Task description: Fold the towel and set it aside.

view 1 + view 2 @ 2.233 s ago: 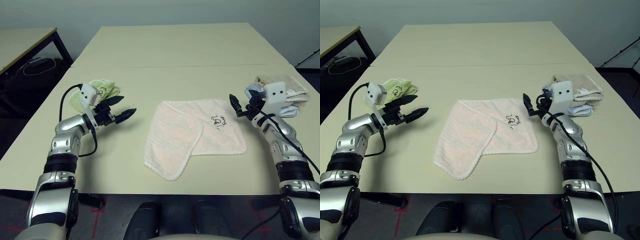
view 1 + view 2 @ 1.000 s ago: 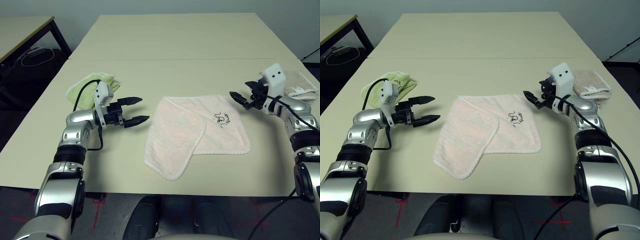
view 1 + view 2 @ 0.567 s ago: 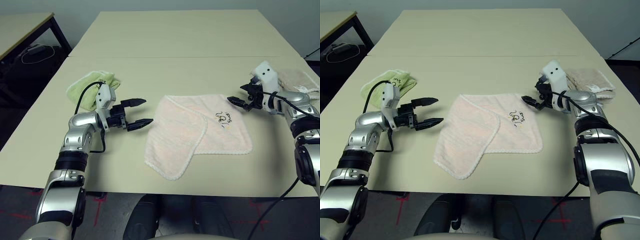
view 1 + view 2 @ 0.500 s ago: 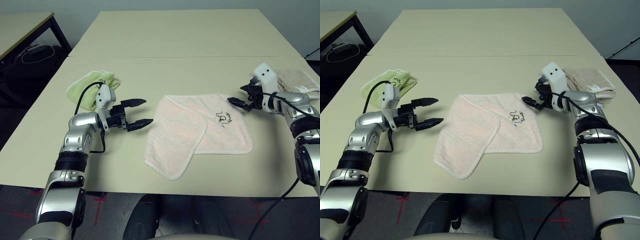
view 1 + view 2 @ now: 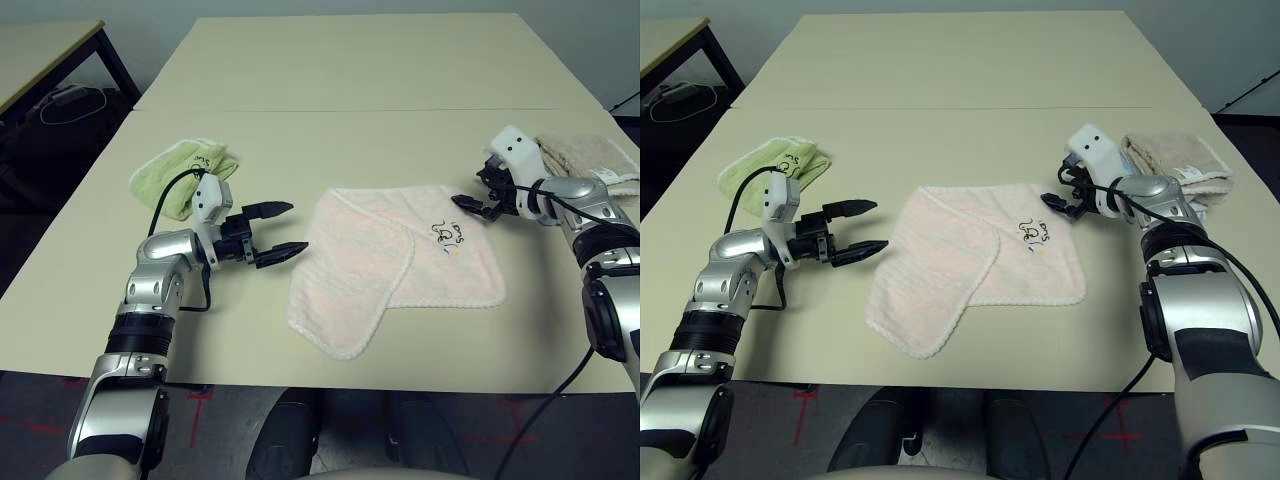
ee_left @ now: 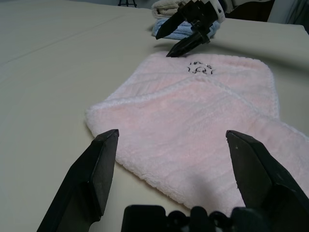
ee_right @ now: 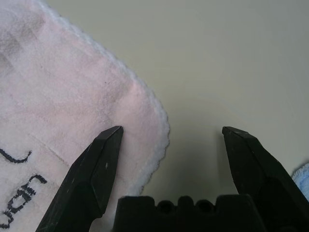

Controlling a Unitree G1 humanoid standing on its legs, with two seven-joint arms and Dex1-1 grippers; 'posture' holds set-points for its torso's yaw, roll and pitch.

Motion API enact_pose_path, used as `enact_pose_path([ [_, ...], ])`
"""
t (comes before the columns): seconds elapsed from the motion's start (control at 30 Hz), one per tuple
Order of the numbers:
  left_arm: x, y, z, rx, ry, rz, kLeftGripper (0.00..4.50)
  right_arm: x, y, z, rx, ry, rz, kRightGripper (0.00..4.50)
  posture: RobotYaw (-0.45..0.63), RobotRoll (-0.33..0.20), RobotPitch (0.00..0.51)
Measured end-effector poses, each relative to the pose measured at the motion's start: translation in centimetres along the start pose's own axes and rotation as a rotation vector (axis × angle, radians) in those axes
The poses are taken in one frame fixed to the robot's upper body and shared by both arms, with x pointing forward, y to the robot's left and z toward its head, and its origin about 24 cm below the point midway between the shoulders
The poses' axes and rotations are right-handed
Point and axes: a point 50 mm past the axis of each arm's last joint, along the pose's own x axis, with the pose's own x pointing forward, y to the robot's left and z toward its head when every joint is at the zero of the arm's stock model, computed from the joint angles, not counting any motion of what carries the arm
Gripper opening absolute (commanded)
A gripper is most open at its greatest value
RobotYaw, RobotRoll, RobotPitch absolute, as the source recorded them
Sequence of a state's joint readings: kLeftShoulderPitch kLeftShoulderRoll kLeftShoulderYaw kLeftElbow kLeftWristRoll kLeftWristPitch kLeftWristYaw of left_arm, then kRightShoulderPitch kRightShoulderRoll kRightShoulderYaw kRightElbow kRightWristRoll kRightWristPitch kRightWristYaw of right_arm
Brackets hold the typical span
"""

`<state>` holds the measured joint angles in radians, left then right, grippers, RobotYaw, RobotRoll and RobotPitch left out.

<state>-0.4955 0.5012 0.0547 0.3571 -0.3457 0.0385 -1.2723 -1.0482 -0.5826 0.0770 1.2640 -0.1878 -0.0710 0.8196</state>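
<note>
Both grippers spread open and holding nothing, pink towel lying mid-table with one side folded over.

Head views: a pale beige table (image 5: 400,90) with a seam across it, a dark floor around it, and another table (image 5: 40,40) off to the far left. The towel (image 5: 395,265) is fuzzy pink terry with a scalloped rim, its left flap folded over. The green towel (image 5: 178,172) lies far left, the beige towel (image 5: 1175,160) far right. Left wrist view: the left gripper (image 6: 169,164) points at the towel's near-left edge, fingers wide apart. Right wrist view: the right gripper (image 7: 169,145) straddles the towel's far-right corner, beside the dark script (image 7: 19,193).
</note>
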Motion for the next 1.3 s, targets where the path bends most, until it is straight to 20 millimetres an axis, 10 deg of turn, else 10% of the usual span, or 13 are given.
enact_pose_path([
  [0.73, -0.1, -0.2, 0.2, -0.016, 0.01, 0.003, 4.5, 0.2, -0.1, 1.6, -0.043, 0.145, 0.078, 4.48, 0.15, 0.0, 0.159],
  [1.17, 0.4, 0.0, 0.5, -0.007, 0.019, -0.038, 4.5, 0.0, -0.1, 2.2, -0.069, 0.192, 0.153, 0.21, 0.11, 0.0, 0.176],
  [1.3, 0.7, 0.2, 0.9, 0.004, 0.016, -0.052, 4.5, -0.1, -0.3, 2.5, -0.073, 0.185, 0.148, 0.05, 0.1, 0.0, 0.171],
])
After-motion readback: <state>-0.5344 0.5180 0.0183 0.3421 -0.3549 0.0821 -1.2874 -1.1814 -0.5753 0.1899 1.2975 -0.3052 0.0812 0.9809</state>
